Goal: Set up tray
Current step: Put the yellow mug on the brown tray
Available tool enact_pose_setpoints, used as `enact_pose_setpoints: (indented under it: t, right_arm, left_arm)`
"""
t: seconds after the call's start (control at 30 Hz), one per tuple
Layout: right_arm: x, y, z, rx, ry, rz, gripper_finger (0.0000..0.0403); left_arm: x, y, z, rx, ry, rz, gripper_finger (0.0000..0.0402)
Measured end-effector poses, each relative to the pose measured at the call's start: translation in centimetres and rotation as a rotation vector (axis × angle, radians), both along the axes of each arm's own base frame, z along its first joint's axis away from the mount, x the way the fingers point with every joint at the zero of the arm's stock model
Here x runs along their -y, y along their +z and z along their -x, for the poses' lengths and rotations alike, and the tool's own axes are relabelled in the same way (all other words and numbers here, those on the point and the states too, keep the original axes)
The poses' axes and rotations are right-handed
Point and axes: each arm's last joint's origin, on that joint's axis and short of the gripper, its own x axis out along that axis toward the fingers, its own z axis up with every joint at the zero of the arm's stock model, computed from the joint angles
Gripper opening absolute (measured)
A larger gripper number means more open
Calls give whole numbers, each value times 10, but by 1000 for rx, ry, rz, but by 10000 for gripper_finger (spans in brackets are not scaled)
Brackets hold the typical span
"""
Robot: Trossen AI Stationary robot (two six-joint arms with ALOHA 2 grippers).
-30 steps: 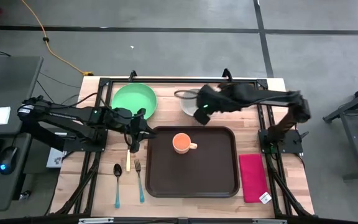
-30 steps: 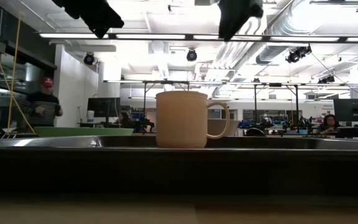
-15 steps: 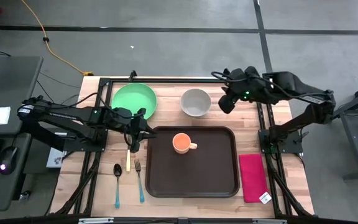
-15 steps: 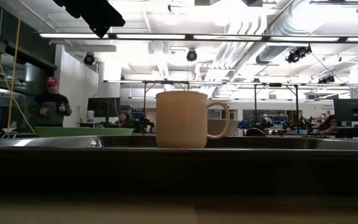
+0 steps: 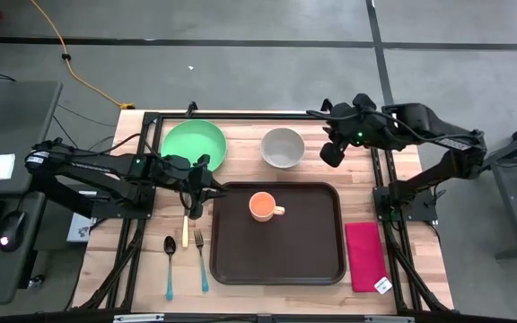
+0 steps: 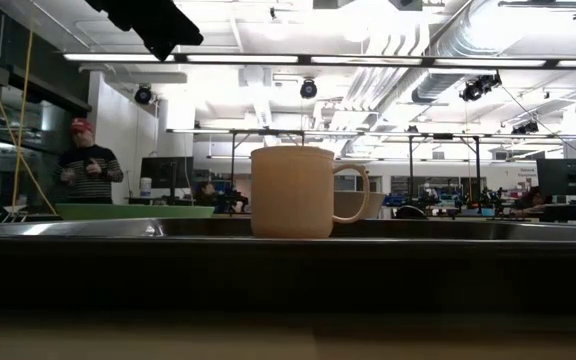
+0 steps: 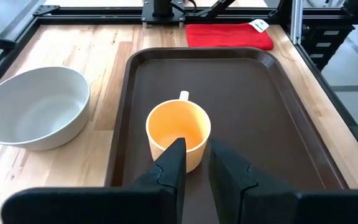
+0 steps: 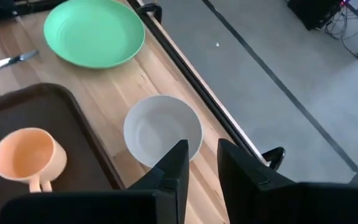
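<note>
Lying across the wooden surface's (image 5: 142, 256) near middle, long axis side to side, the large dark-brown rectangular plastic tray (image 5: 308, 251) sits just beside the empty, narrowly parted left pincer (image 5: 197, 196), nearer than the empty, narrowly parted right pincer (image 5: 328, 154) near the white bowl.

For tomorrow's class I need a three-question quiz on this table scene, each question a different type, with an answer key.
1. True or false: the mug stands on the tray.
2. Which lies nearest the napkin? A plate; B tray; C spoon.
3. Fill in: the fork lies between the spoon and the ____.

Key: 1 true; 2 B; 3 tray.
</note>
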Motion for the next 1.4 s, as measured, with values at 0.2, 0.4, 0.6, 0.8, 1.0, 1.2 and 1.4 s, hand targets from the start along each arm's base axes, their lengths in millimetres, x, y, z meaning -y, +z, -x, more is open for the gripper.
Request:
enact_pose_setpoints:
  t: [0.2, 0.4, 0.6, 0.8, 1.0, 1.2, 1.4]
  right_arm:
    - [-2, 3, 2, 12, 81, -27, 64]
    - [-3, 5, -1, 41, 119, -35, 60]
    - [-7, 9, -5, 95, 151, -33, 62]
    - [-16, -13, -14, 161, 197, -2, 63]
    - [-16, -41, 2, 284, 206, -27, 63]
    - [-18, -68, 24, 430, 257, -56, 64]
    - [-19, -92, 38, 508, 279, -81, 62]
  left_arm:
    - [0, 0, 0, 0, 0, 0, 97]
    - [0, 1, 0, 9, 0, 1, 97]
    - [0, 1, -8, 43, 12, -8, 97]
    - [2, -10, -23, 14, 1, -8, 97]
    - [3, -15, -31, 12, 15, 21, 97]
    - [4, -17, -37, 29, 29, 44, 97]
    - [3, -18, -37, 25, 85, 74, 97]
